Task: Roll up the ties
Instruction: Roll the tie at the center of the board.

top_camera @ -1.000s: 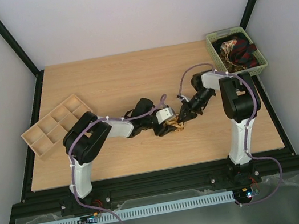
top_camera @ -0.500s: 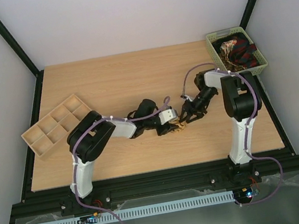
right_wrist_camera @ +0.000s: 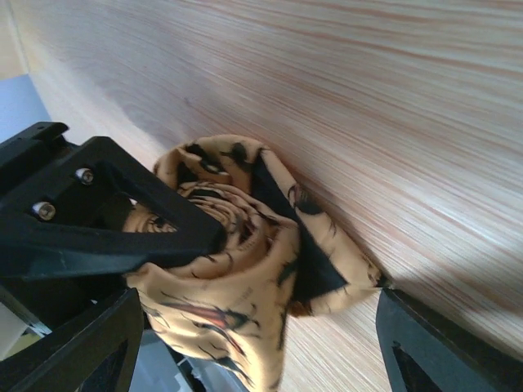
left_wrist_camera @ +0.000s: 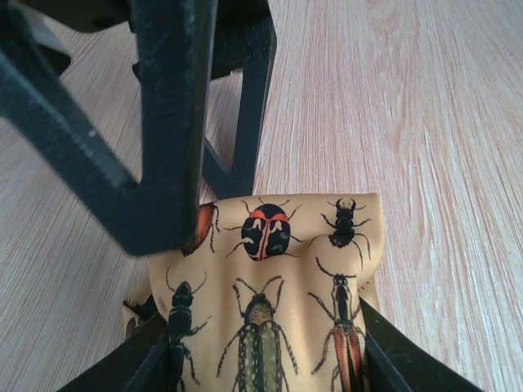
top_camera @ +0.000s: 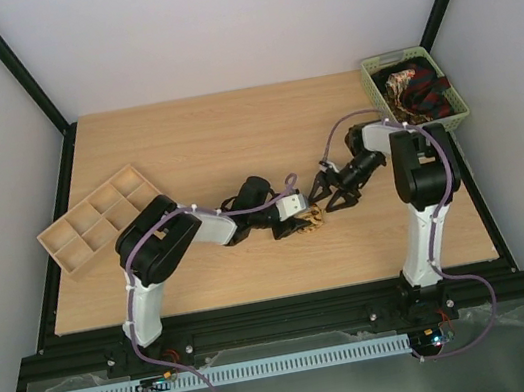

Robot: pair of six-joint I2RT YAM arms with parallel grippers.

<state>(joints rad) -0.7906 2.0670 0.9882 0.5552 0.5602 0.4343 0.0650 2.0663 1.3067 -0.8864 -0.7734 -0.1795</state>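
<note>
- The left gripper (top_camera: 304,221), just right of centre in the overhead view, pinches a beetle-print tie (left_wrist_camera: 278,302) wound into a tight coil. Its jaws press in on the roll from both sides, a hold that looks meant to stop the fabric springing loose.
- The roll appears to rest on the wooden table (top_camera: 181,139) at mid-frame. Its spiral end faces the right wrist camera, where one dark finger (right_wrist_camera: 90,237) of the left gripper clamps its flank.
- The right gripper (top_camera: 327,194) hangs just beside the roll, up and to its right, jaws spread wide and touching nothing. It is probably standing clear so that the left arm alone keeps the coil.
- More ties (top_camera: 415,93) lie heaped in a green basket (top_camera: 371,85) at the upper right corner of the table, apparently waiting their turn.
- A compartment tray (top_camera: 67,253) sits at the left edge, well apart from the roll. It may be where finished rolls go, though that is only a guess.
</note>
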